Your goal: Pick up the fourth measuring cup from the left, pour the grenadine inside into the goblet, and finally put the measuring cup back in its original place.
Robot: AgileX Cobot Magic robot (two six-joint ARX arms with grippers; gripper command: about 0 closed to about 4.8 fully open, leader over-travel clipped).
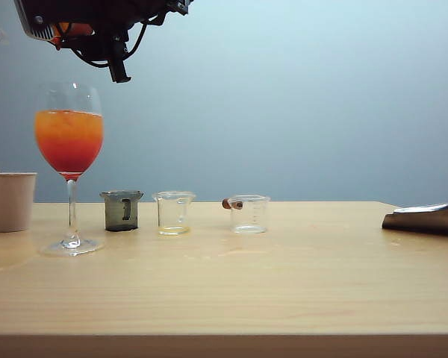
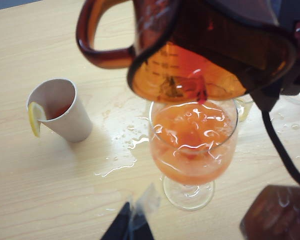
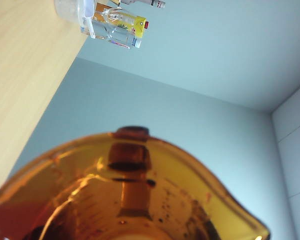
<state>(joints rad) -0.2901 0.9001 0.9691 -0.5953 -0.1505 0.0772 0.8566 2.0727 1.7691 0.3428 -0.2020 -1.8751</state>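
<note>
With my right gripper (image 1: 118, 71) clamped on the tipped fourth measuring cup (image 2: 190, 55), I keep its spout directly above the goblet (image 2: 192, 145) below so the grenadine (image 2: 197, 85) lands inside; my left gripper is closed and empty

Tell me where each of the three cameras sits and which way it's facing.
Exterior view: low at the table's edge, facing the wall; the right pincer's arm shows top left above the tall stemmed goblet of orange drink.
Left wrist view: above, looking down on the goblet, the tilted amber measuring cup and the white paper cup; the left pincer's tips visible at the bottom.
Right wrist view: tipped sideways toward wall and ceiling, the cup's amber rim filling the lower part.
Both wrist views share the cup.
</note>
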